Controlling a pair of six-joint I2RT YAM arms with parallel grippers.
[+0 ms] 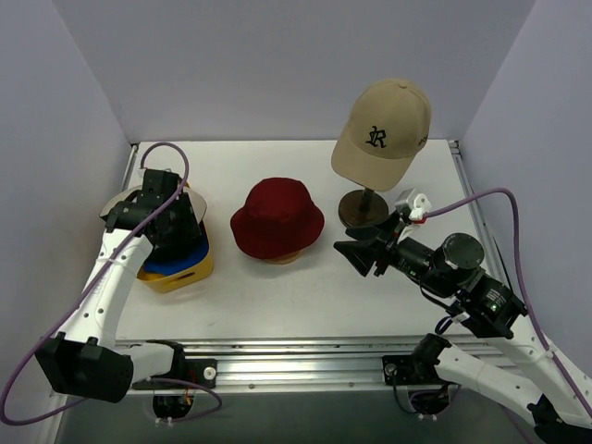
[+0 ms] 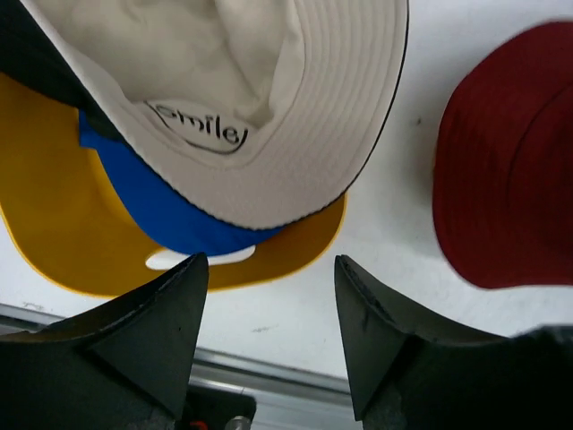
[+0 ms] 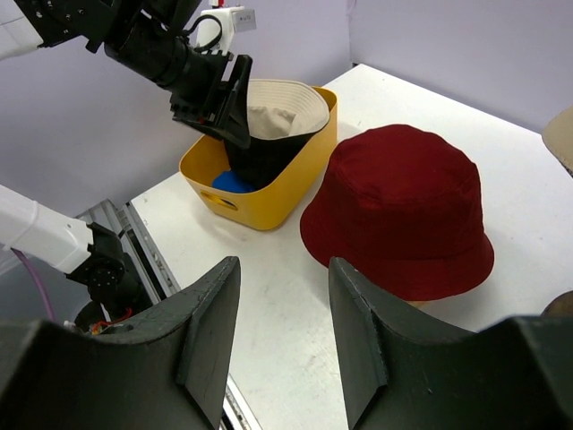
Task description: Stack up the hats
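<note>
A black bucket hat (image 3: 273, 121) lies upside down in the yellow tray (image 3: 277, 193), its cream lining (image 2: 269, 116) facing up, on top of a bright blue cap (image 2: 170, 210). My left gripper (image 2: 271, 260) hangs open just over the tray's near side, with nothing between its fingers. The dark red bucket hat (image 1: 277, 219) sits at the table's middle. On a stand at the back right rests the tan cap (image 1: 384, 129) with its dark logo. My right gripper (image 3: 284, 262) is open and empty above the table, to the right of the red hat (image 3: 403, 206).
The tan cap's wooden stand (image 1: 363, 208) rises close behind my right gripper (image 1: 356, 252). The yellow tray (image 1: 190, 275) stands at the table's left side. Grey walls close in the left, back and right. A metal rail (image 1: 296, 356) runs along the near edge.
</note>
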